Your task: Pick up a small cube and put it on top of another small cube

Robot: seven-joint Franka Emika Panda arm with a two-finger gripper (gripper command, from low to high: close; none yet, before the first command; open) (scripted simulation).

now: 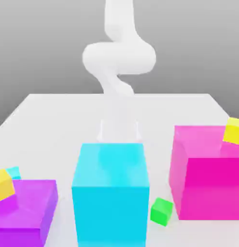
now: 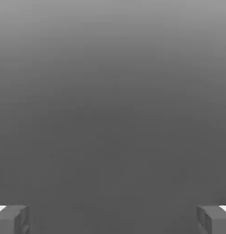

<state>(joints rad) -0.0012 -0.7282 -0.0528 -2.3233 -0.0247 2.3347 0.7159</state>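
The wide-open pincer has blocky gray fingertips. Outward, smooth, flat-faced solids occupy the pale bench: a big cyan block, a green cube, and, partly hidden behind the yellow-orange cube, the small turquoise cube.

Exterior view faces the arm across the blocks, hand view looks closely between the fingers

The white arm is coming down from the top of the exterior view, bending at a bulky joint, while its jaws are standing wide apart, holding nothing.
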